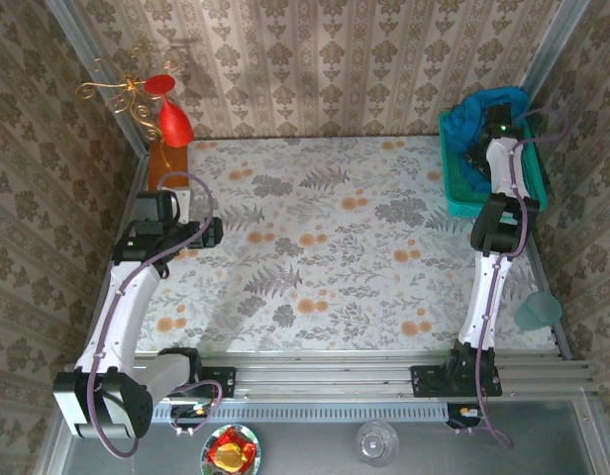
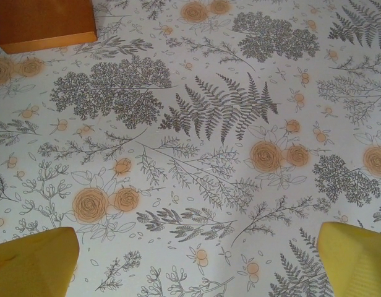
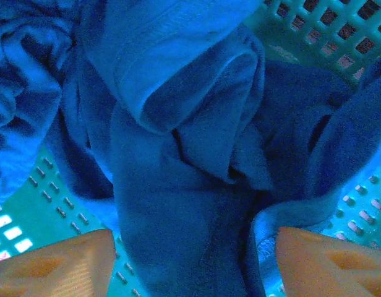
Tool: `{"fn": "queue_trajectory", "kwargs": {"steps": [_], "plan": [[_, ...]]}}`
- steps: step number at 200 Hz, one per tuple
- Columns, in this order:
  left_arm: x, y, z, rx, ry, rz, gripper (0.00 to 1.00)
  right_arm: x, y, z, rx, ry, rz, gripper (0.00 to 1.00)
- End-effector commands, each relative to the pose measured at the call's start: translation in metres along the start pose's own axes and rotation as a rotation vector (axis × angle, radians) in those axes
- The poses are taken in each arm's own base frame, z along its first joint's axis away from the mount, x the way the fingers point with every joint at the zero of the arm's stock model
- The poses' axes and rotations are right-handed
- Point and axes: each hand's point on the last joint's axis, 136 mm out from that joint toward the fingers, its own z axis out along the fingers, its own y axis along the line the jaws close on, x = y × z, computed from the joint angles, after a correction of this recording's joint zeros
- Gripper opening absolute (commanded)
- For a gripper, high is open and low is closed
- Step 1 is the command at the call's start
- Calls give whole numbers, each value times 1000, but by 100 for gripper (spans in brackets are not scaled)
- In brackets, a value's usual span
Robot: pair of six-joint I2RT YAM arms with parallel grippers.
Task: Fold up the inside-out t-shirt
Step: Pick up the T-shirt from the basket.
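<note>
- Starting nearest the arm bases, we see the left gripper hovering well above the floral tablecloth. Its yellow fingers are spread as wide as they go and hold nothing. We judge it parked at the side so the middle can serve as the folding surface.
- Beyond it, at the far left, an orange-brown block sits well apart from the work.
- Farthest off, at the right rear, the t-shirt lies crumpled inside the green mesh basket, with one bunch spilling over the back rim.
- The right gripper reaches down into that basket, jaws apart and straddling a thick fold without clamping it. We judge this to be the pick-up, with folding not yet begun.
</note>
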Motion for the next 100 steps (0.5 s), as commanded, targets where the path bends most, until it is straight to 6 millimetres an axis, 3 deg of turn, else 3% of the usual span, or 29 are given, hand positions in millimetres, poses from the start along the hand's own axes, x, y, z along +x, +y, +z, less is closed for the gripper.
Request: {"fn": "queue_trajectory", "kwargs": {"steps": [1, 32, 41, 64, 100], "plan": [[3, 4, -1, -15, 7, 15, 100, 8, 0, 10, 4, 32, -11, 55], [2, 5, -2, -11, 2, 10, 100, -7, 5, -12, -26, -7, -15, 28], [1, 4, -2, -9, 0, 8, 100, -15, 10, -25, -49, -32, -16, 18], [1, 4, -2, -4, -4, 2, 100, -36, 23, -60, -124, -95, -14, 3], [-4, 6, -2, 15, -19, -29, 100, -63, 41, -129, -206, -214, -25, 0]]}}
